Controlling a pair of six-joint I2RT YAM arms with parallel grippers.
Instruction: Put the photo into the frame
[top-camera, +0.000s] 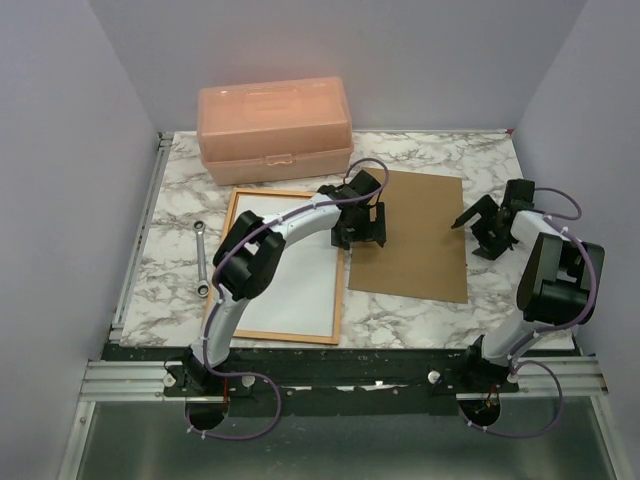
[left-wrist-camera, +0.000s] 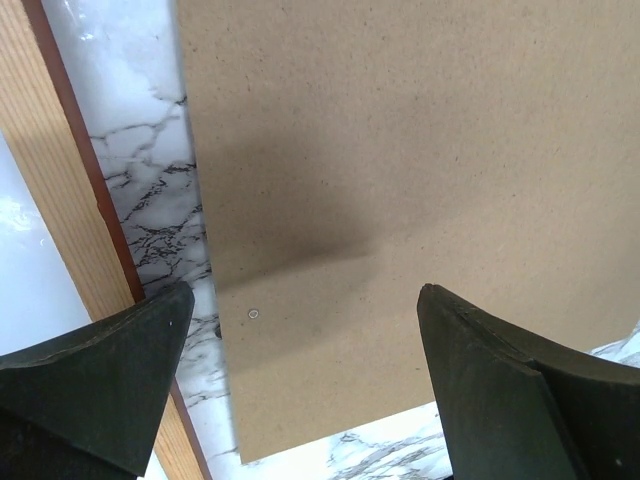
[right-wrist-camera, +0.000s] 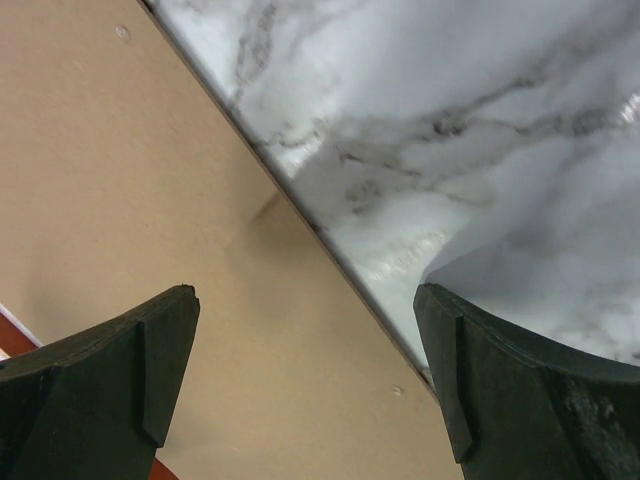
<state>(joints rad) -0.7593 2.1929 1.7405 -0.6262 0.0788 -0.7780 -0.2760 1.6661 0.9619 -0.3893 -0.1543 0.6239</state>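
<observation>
Since the photo (top-camera: 300, 280) looks to be lying white-back-up inside the frame (top-camera: 290, 338), on the left half of the table (top-camera: 440, 150) toward its near edge, I'd say you're down to the backing. The brown backing board (top-camera: 420, 250) lies flat just right of the frame. Your arms bracket it, probably to lift it. The left gripper (top-camera: 362, 232) is over its left edge, the right gripper (top-camera: 478, 225) over its right. Both have fingers spread wide, holding nothing. The peach box (top-camera: 275, 130) sits at the far edge.

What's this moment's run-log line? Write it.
left pincer: open over backing board | right pincer: open at its right edge | photo: face-down in frame
</observation>
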